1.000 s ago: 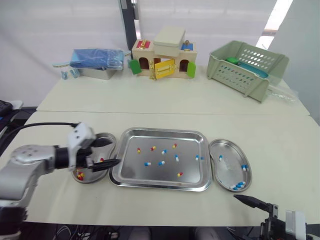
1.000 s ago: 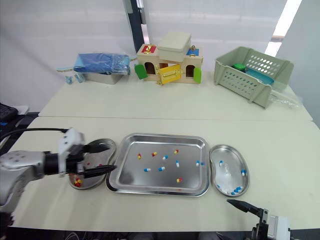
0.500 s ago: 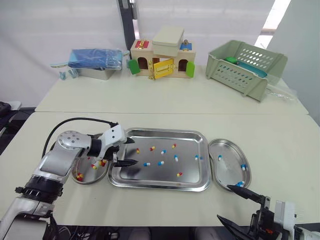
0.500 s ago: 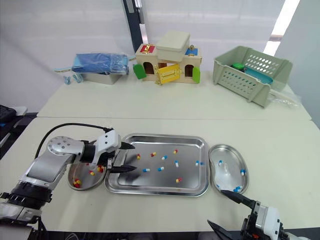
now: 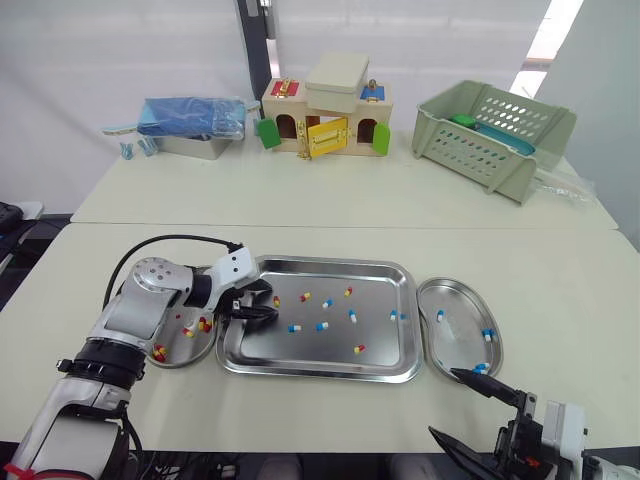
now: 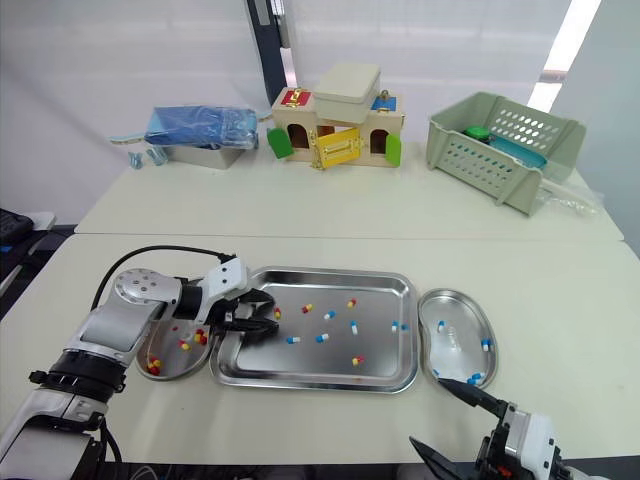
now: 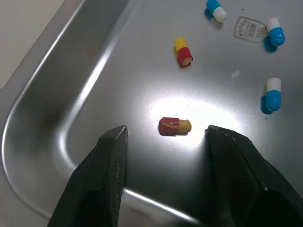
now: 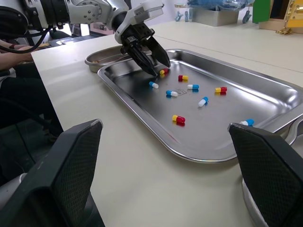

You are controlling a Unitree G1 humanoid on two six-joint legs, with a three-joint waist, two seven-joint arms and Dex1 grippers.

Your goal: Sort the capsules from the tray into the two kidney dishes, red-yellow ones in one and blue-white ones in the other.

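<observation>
The steel tray holds several loose capsules of both colours. My left gripper is open and low over the tray's left end. Its fingers straddle a red-yellow capsule that lies flat on the metal, with another red-yellow capsule just beyond. The left kidney dish holds red-yellow capsules. The right kidney dish holds blue-white capsules. My right gripper hangs open at the table's near edge, below the right dish, with nothing in it.
On the far table stand a wooden toy house, a green slotted basket and a blue-wrapped tin. A cable loops from my left arm. Bare tabletop lies between the tray and the far table.
My left gripper has moved right from over the left dish into the tray's left end and come down around a red-yellow capsule. My right gripper has shifted slightly at the near edge.
</observation>
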